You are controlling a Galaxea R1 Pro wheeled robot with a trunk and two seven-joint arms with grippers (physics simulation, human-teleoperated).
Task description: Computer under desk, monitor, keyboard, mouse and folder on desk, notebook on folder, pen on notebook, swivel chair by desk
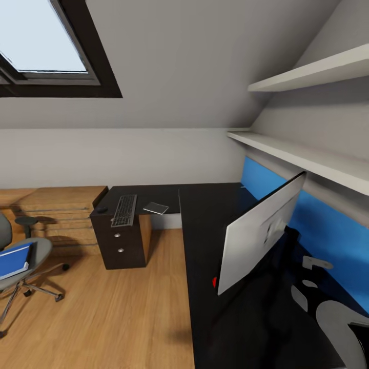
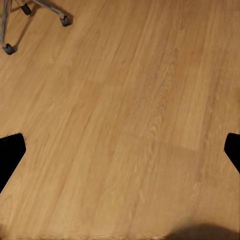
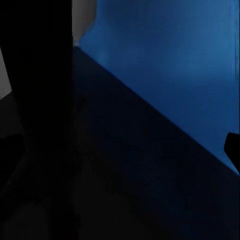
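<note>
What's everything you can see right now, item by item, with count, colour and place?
desk: one, black L-shaped top, blue back panel, along the right wall
monitor: one, white back facing the camera, on the desk near the blue panel
keyboard: one, dark keys, on the desk's far left end
mouse: one, black, beside the keyboard
notebook: one, grey flat pad, on the desk on the keyboard's other side
drawer cabinet: one, black, under the desk's left end
swivel chair: one, grey, on the wood floor at left
folder: one, blue, on the chair seat
shelves: two, white, right wall
skylight: one, dark frame
left gripper: black fingertips wide apart over the floor
</note>
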